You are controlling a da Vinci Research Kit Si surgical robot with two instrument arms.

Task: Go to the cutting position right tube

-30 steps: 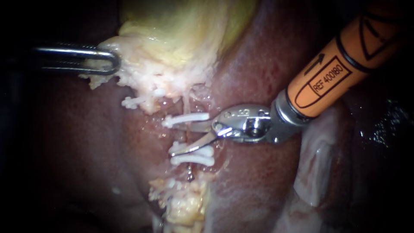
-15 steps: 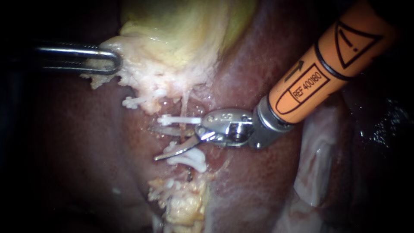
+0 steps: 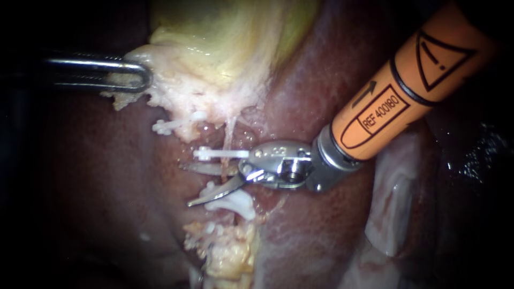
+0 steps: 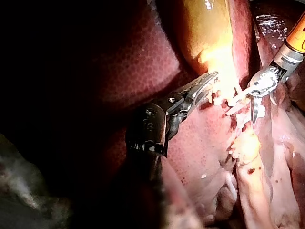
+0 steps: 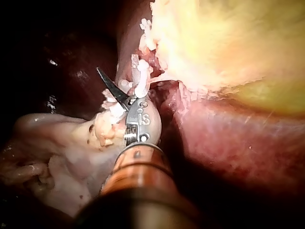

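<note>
Right tool (image 3: 188, 184): blades well apart, gripping nothing, straddling the tube.
Tube (image 3: 229, 135): runs down from gallbladder (image 3: 225, 48) over liver (image 3: 96, 176); blades sit between upper clip (image 3: 220, 153) and lower clips (image 3: 234, 200).
Left tool (image 3: 142, 77): clamped on gallbladder edge.

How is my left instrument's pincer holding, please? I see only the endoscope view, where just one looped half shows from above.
Observer: In the left wrist view the pincer of the left instrument is shut, both halves lying together on the pale edge of the gallbladder.
Operator: Thank you. How does my right instrument look from behind?
Observer: In the right wrist view only one dark blade shows, beside a white clip; the other blade is hidden.
</note>
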